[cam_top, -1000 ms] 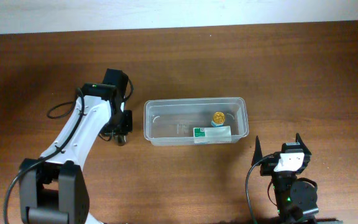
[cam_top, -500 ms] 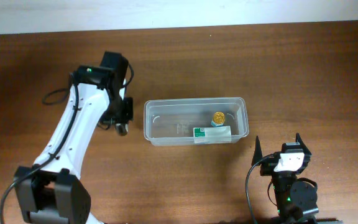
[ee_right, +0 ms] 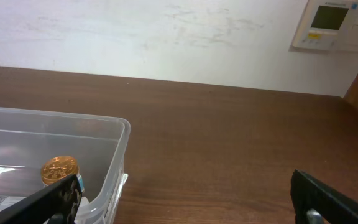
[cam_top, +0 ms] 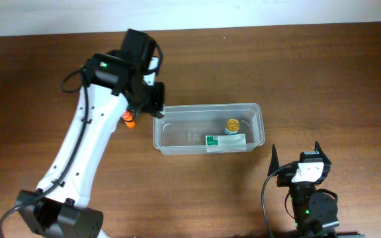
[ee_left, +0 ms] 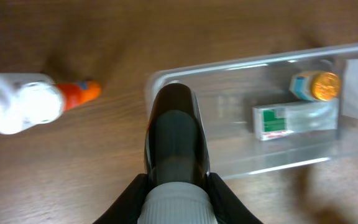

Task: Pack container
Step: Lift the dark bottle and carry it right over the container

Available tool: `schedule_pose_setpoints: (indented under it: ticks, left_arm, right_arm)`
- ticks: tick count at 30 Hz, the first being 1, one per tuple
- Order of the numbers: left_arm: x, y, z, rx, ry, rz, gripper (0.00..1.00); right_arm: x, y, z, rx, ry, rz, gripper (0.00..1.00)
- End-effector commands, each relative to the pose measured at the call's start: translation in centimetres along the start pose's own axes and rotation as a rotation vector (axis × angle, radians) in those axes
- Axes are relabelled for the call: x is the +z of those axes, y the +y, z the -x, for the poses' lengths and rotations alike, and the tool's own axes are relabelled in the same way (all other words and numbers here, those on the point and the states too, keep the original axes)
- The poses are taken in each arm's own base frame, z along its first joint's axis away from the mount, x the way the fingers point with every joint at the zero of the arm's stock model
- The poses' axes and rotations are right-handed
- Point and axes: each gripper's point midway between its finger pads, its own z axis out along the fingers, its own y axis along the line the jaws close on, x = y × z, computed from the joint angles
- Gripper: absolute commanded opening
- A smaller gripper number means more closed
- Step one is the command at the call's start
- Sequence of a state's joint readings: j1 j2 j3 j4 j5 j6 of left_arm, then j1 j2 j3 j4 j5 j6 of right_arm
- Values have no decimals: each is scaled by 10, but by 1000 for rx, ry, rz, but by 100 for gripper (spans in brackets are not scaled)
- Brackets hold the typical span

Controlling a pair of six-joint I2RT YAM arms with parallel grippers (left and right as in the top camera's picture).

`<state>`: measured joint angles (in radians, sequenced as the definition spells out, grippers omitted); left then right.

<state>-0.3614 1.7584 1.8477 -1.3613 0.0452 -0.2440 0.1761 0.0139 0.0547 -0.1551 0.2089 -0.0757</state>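
The clear plastic container (cam_top: 204,107) lies at the table's middle; it also shows in the left wrist view (ee_left: 241,61) and in the right wrist view (ee_right: 114,155). Inside are a small gold-capped bottle (cam_top: 233,124) (ee_left: 324,85) (ee_right: 59,168) and a green-and-white box (cam_top: 225,140) (ee_left: 275,121). My left gripper (cam_top: 155,104) (ee_left: 176,202) is shut on a dark bottle with a white ribbed cap (ee_left: 174,130), held above the container's left end. My right gripper (cam_top: 296,160) (ee_right: 185,199) is open and empty, in front of the container's right end.
A white bottle with an orange cap (cam_top: 129,119) (ee_left: 23,102) lies on the wooden table just left of the container. A white wall with a thermostat (ee_right: 331,25) stands beyond the table's far edge.
My left arm has swung up and to the right with the dark bottle, from the table left of the container to over its left end. The orange-capped bottle now shows. The right arm has not moved.
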Motion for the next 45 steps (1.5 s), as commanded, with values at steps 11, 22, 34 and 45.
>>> schedule_pose_setpoints:
  ticks: [11, 22, 34, 45]
  left_arm:
    - [-7, -93, 8, 72, -116, -137, 13]
    - [43, -124, -2, 114, -22, -123, 13]
    - [100, -104, -5, 45, 67, 24, 13]
    - [112, -89, 0, -26, 67, 73, 13]
  right_arm:
    - [0, -3, -2, 2, 1, -15, 98]
    - [0, -3, -2, 2, 1, -16, 98]
    - [0, -3, -2, 2, 1, -15, 98]
    - [0, -3, -2, 2, 1, -16, 98]
